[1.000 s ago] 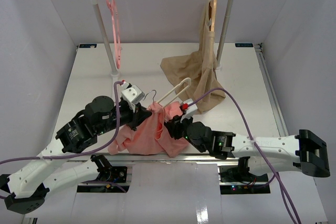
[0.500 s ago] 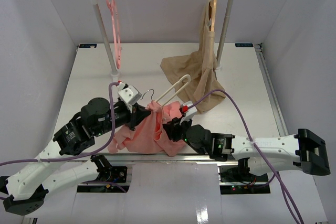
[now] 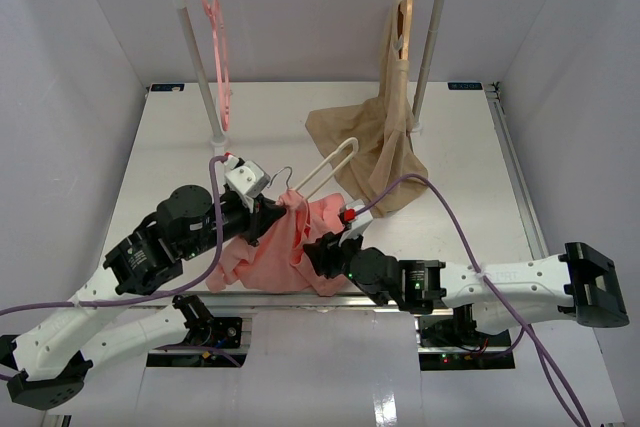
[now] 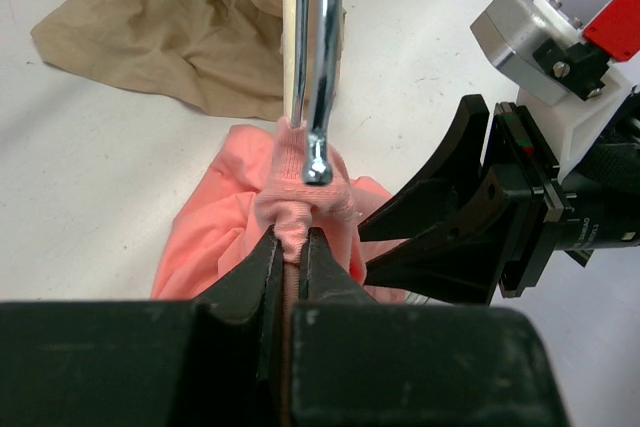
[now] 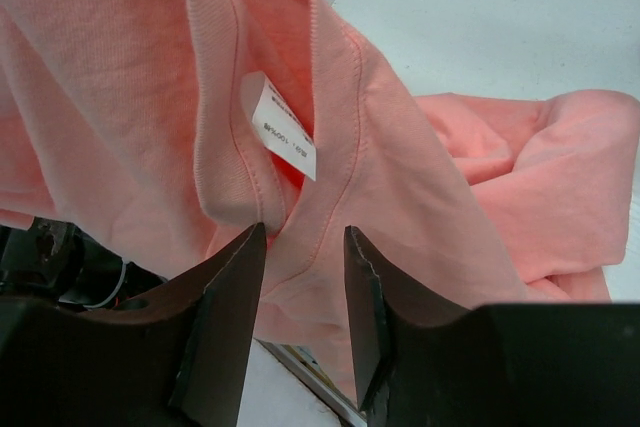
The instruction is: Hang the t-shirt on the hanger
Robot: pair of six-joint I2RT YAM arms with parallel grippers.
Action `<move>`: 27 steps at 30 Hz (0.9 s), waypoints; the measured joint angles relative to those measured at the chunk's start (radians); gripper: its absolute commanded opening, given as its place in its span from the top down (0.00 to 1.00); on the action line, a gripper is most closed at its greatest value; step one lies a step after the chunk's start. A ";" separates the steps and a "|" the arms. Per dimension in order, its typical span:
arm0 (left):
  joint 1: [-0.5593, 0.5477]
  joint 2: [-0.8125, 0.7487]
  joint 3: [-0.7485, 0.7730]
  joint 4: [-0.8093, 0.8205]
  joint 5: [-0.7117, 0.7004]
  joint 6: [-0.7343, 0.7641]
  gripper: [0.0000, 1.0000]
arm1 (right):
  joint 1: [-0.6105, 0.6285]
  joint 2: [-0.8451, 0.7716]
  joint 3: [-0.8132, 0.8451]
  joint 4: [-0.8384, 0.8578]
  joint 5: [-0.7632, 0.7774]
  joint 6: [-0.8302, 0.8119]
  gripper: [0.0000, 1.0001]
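Above the desk (image 4: 90,187), my left claw (image 4: 292,247) pinches the t-shirt (image 4: 215,232) at its collar. It looks soft and limp. Right claw (image 5: 303,239) is spread; I reckon the ribbed neckline holds best.

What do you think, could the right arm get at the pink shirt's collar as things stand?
Probably yes. The right gripper sits open right at the t-shirt, its collar just ahead of the jaws, nothing in between. The left gripper pinches the fabric by the hanger.
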 measured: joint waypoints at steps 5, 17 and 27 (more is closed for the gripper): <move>0.000 0.012 -0.002 0.007 -0.001 0.000 1.00 | 0.013 0.047 0.027 -0.035 0.033 0.037 0.56; 0.000 0.014 -0.004 0.009 -0.006 0.000 1.00 | 0.017 0.122 0.071 -0.085 0.071 0.098 0.53; 0.000 0.006 -0.017 0.015 -0.023 0.008 1.00 | 0.021 0.227 0.152 -0.114 0.079 0.102 0.92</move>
